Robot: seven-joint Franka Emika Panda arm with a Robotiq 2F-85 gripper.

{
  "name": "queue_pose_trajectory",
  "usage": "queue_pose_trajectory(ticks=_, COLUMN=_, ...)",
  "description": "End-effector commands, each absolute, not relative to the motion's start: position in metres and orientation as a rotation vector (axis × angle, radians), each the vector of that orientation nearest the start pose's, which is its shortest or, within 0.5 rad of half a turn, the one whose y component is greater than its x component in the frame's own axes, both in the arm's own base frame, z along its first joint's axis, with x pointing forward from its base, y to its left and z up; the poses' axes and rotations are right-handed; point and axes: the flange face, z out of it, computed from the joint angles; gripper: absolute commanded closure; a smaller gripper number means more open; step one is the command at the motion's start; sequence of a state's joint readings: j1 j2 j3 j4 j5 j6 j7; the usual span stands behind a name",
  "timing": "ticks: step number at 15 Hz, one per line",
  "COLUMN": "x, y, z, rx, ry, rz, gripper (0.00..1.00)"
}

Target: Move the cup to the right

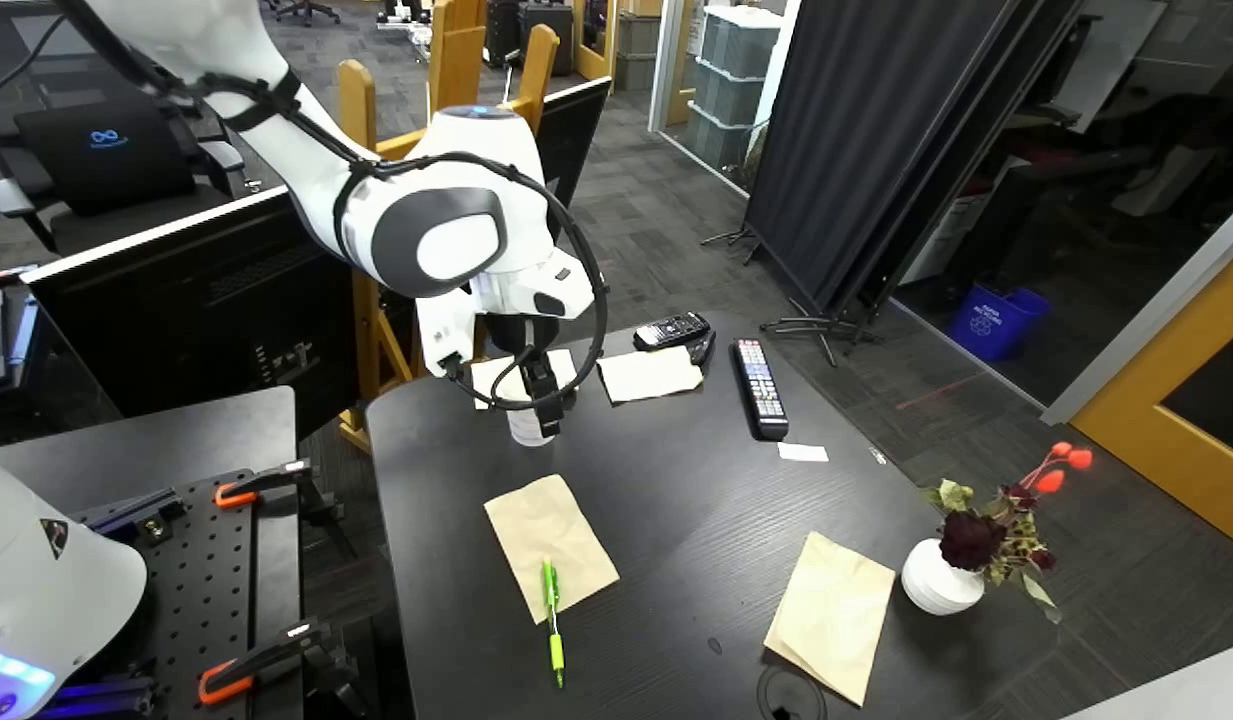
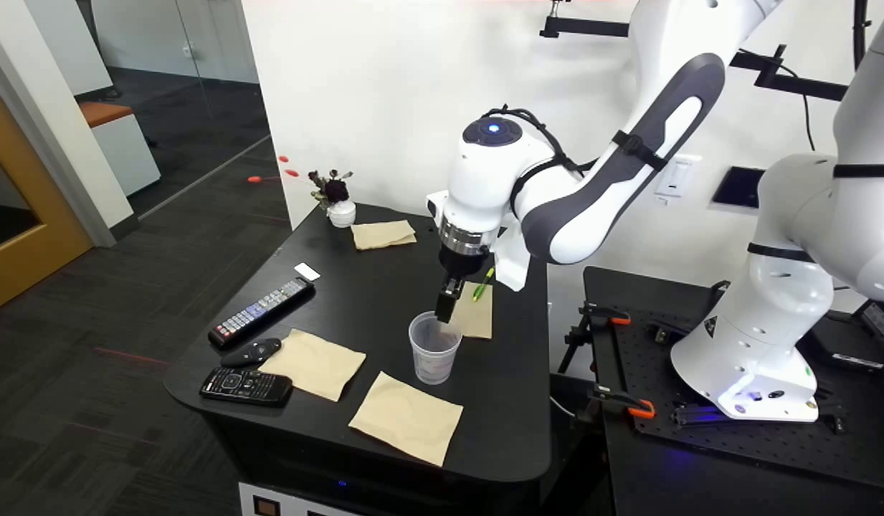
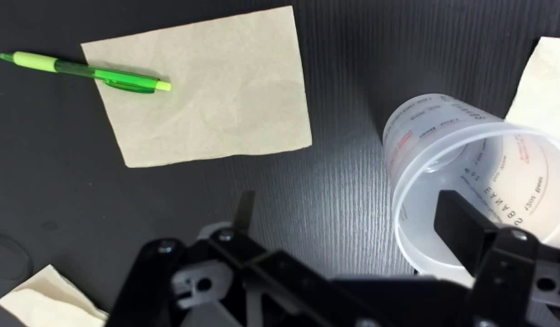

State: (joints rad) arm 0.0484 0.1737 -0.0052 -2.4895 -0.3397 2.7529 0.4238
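In an exterior view, my base (image 2: 757, 365) stands at the right, and I have the arm (image 2: 628, 179) slanting down from the upper right to the wrist (image 2: 477, 193) near centre, which carries the gripper (image 3: 349, 200) pointing downward. Through the wrist view I see its fingers (image 3: 459, 222) parted wide, at lower left and lower right.
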Motion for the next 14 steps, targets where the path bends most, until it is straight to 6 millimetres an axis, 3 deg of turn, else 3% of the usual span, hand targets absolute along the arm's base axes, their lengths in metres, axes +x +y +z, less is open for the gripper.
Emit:
queue_pose_trajectory(ticks=1, x=0.491, y=0.038, z=0.214, rx=-3.235, ry=0.13, rz=-0.193, gripper=0.02)
queue_pose_trajectory(ticks=2, x=0.492, y=0.04, z=0.211, rx=-3.231, ry=0.127, rz=-0.191, gripper=0.26)
queue_pose_trajectory(ticks=4, x=0.495, y=0.043, z=0.207, rx=-3.223, ry=0.121, rz=-0.192, gripper=0.3)
queue_pose_trajectory(ticks=13, x=0.493, y=0.05, z=0.198, rx=-3.204, ry=0.135, rz=-0.173, gripper=0.99)
queue_pose_trajectory(ticks=14, x=0.493, y=0.05, z=0.198, rx=-3.203, ry=0.137, rz=-0.172, gripper=1.0)
